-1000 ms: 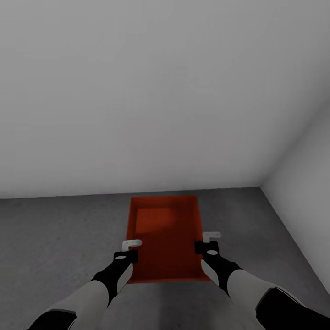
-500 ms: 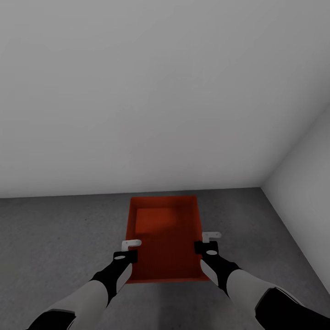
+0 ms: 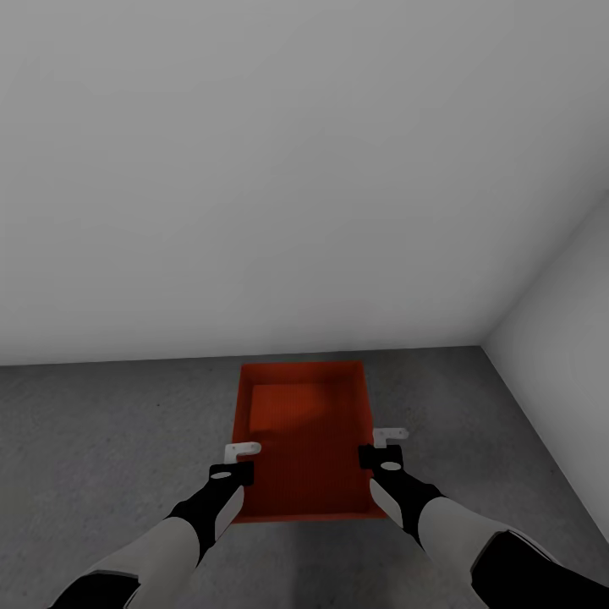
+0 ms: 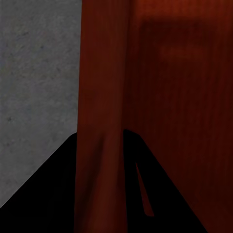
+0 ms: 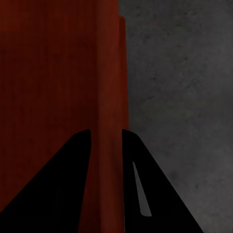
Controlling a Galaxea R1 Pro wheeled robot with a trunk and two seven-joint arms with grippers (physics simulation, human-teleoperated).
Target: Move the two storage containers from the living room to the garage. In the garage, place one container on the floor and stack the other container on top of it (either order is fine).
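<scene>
So you're parked in the garage corner, pale grey wall [image 3: 304, 169] straight ahead at 12 o'clock and another wall [image 3: 567, 338] closing in around 2 o'clock. The orange-red storage container [image 3: 304, 440] sits dead centre in front of you, long axis running 12 to 6, over the dark concrete floor [image 3: 101, 440]. Whether it's resting on the concrete or held just above it, you can't tell from these angles. Inside it there's a lighter rectangular patch toward the far end.

Your left gripper [image 3: 243, 450] is on the container's 9 o'clock long wall, and your right gripper [image 3: 390, 437] is on the 3 o'clock wall. In the left wrist view the two dark fingers [image 4: 48, 194] straddle the thin orange wall [image 4: 102, 97], one inside the box and one outside, pinched right up against it. Same story in the right wrist view: fingers [image 5: 58, 189] clamped either side of the wall [image 5: 109, 73], grey concrete [image 5: 184, 97] beyond. So both jaws are closed on the container's rim walls.
</scene>
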